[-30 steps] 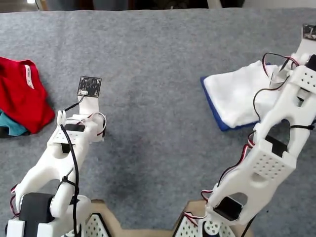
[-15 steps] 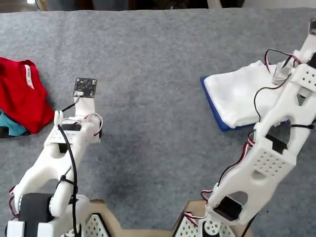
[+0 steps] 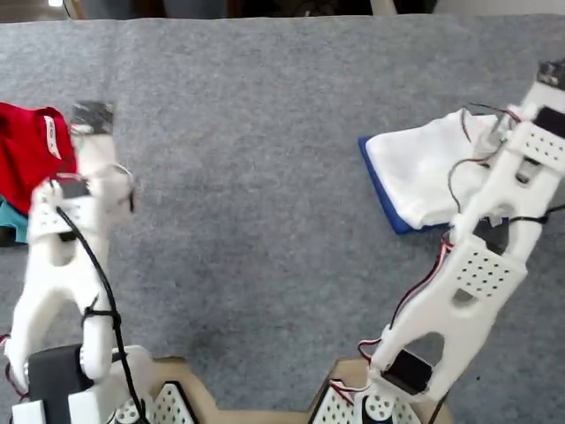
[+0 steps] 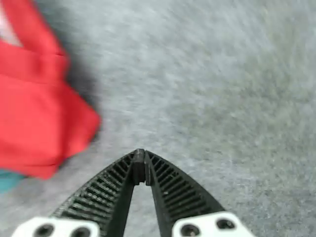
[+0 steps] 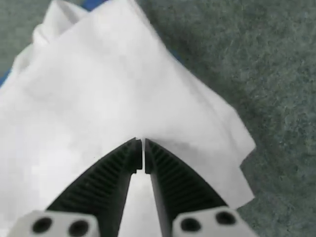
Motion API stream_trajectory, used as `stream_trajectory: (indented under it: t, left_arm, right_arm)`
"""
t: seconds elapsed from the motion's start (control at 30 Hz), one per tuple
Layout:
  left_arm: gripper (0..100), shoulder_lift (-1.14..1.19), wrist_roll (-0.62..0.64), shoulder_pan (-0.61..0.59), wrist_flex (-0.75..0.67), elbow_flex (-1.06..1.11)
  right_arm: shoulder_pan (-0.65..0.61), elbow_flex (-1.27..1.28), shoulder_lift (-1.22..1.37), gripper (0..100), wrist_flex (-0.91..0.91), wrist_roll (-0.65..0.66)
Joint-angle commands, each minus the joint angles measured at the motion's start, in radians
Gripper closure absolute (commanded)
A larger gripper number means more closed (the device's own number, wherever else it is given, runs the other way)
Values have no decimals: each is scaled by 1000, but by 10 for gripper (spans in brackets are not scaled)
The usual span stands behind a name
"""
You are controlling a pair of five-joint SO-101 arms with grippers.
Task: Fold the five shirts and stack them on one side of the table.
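A crumpled red shirt point(image 3: 31, 168) lies at the table's left edge with a teal shirt point(image 3: 16, 223) under it. In the left wrist view the red shirt point(image 4: 34, 113) lies just beside my left gripper point(image 4: 140, 170), which is shut and empty over bare grey cloth. At the right a folded white shirt point(image 3: 424, 177) rests on a folded blue one point(image 3: 378, 190). My right gripper point(image 5: 139, 153) is shut and hovers over the white shirt point(image 5: 108, 98) without holding it.
The grey felt table point(image 3: 265, 132) stretches open between the two piles. The arm bases point(image 3: 265, 402) stand at the near edge.
My left arm has swung left toward the red shirt. The right arm has shifted slightly over the white pile.
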Motion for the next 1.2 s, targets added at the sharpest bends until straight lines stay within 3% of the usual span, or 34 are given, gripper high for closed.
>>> stream_trajectory:
  t: [0.0, 0.1, 0.2, 0.3, 0.43, 0.63, 0.83, 1.17]
  left_arm:
    - [970, -40, -8, -131, 169, -263]
    - [967, -26, -6, -294, 175, -412]
    - [880, 25, 0, -390, 71, -450]
    - [794, 123, -5, -438, -29, -452]
    - [800, 293, 2, -499, -87, -559]
    - [832, 664, 48, -489, -137, -782]
    - [973, 752, -98, -406, 275, -1052]
    - [972, 635, -71, -242, 546, -1343]
  right_arm:
    - [-69, -114, -107, 981, 100, -3]
    - [-97, -211, -145, 981, 155, -3]
    - [-120, -305, -159, 981, 201, -3]
    - [-152, -364, -159, 981, 258, -3]
    - [-184, -378, -159, 981, 305, -3]
    - [-210, -384, -160, 981, 304, -6]
    - [-221, -384, -160, 981, 307, -5]
    - [-215, -380, -162, 981, 310, -8]
